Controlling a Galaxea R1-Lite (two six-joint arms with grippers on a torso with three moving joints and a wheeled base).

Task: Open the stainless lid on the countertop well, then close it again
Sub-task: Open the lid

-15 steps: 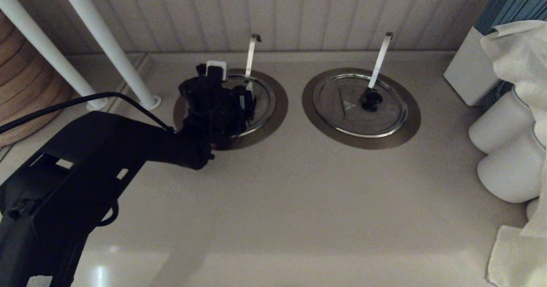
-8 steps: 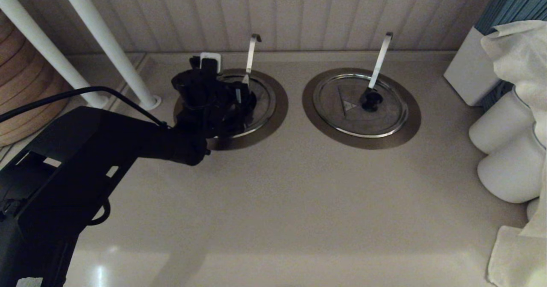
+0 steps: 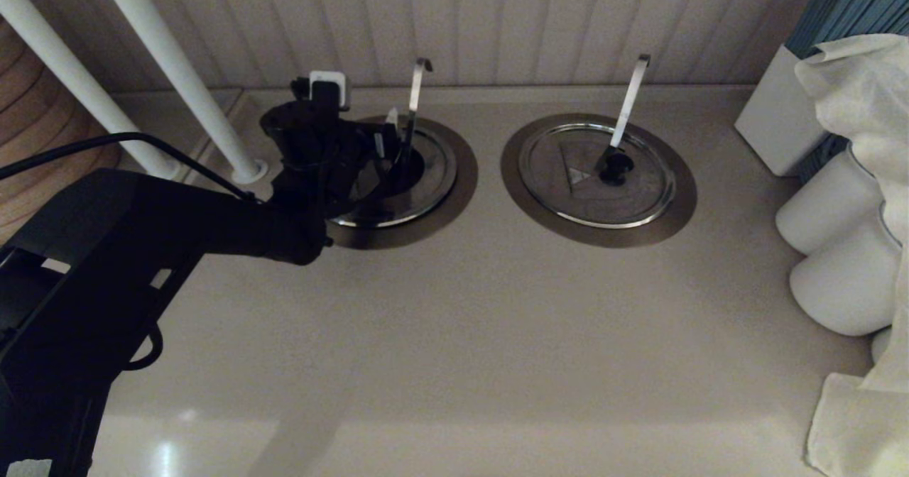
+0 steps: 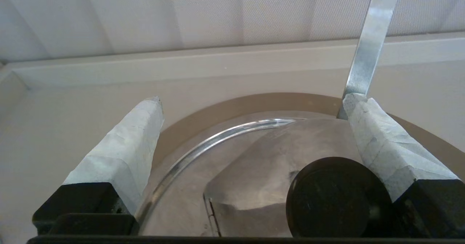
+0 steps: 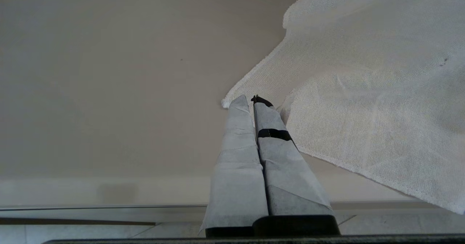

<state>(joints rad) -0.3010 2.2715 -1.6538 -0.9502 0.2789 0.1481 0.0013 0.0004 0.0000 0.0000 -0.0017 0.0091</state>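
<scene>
The stainless lid lies flat in the countertop well, ringed by its brushed flange, at the back left in the head view. A slim hook-tipped handle rises through its notch. My left gripper hovers low over the lid's left half, open and holding nothing. In the left wrist view the lid fills the space between the fingers, and the black knob sits right against the other finger, by the handle. My right gripper is shut and empty, parked over bare counter beside a white cloth.
The twin lid with its broader handle sits to the right. Two white poles stand just left of my left arm. A white box, white cylinders and a draped cloth crowd the right edge.
My left arm has drawn left and toward the back wall, so the gripper now sits off the lid's centre and more of the lid's right side shows. The lid stays flat.
</scene>
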